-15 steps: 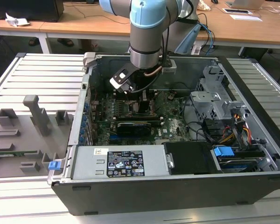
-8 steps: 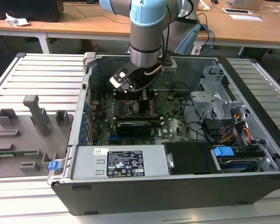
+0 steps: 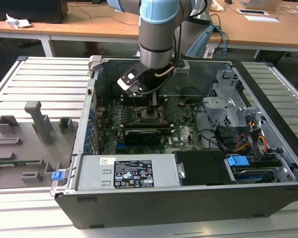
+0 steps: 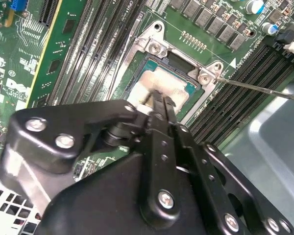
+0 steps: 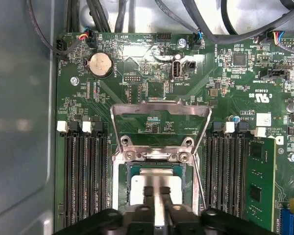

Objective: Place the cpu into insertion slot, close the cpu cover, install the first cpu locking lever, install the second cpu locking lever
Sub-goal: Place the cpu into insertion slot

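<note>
Looking down past the pincer (image 5: 157, 193), I see its two black fingers drawn almost together, with only a sliver of gap. They seem to grip nothing, and their tips sit over, perhaps on, the silver face of the cpu (image 5: 148, 181). In the second wrist view the pincer (image 4: 157, 100) reads the same way: shut, above the chip.

The cpu lies flat inside the insertion slot (image 5: 127, 169), whose dark rim frames it on all visible sides, so placing looks done.

Handling, as I judge it: the chip is light, rigid and thin, with a smooth metal lid that offers little friction. Its underside contacts and the socket are delicate, so I would take it only by the pale edges and never drag it.

Just beyond, the cpu cover (image 5: 159, 106) stands swung open on its hinge, with green board showing through its window. It looks like stiff, springy sheet metal, best pushed at the free end of its frame. A thin wire locking lever (image 4: 255, 88) juts out beside the socket, unlatched.

Memory slots (image 5: 85, 176) flank the socket; a coin cell (image 5: 101, 64) lies farther up the board.

Writing: white legends cover the board and a printed label (image 3: 133, 174) sits on the power supply; I leave both unread.

Farthest out, the computer case (image 3: 268, 84) rests on the slatted tabletop (image 3: 39, 79).
</note>
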`<state>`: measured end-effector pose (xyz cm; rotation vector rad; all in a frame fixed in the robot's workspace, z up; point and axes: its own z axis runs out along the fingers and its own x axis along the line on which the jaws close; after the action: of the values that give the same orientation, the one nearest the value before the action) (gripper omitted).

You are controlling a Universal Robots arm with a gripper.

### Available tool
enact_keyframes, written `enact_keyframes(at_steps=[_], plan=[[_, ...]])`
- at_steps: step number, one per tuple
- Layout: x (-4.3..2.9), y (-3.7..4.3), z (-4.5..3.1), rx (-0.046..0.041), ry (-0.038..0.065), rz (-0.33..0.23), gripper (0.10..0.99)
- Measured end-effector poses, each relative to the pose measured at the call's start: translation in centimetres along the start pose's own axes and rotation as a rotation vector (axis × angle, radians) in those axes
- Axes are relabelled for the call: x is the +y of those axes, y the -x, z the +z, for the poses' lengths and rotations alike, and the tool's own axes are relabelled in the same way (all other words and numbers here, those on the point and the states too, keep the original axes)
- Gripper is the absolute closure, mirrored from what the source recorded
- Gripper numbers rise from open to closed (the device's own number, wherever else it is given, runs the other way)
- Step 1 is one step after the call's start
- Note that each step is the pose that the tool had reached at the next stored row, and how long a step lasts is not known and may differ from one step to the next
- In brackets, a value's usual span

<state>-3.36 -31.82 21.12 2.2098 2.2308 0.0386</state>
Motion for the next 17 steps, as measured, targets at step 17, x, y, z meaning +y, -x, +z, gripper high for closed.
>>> enact_keyframes(at_steps=[17], plan=[[0.01,-0.01,-0.35,0.0001,0.0,0.0,0.976]])
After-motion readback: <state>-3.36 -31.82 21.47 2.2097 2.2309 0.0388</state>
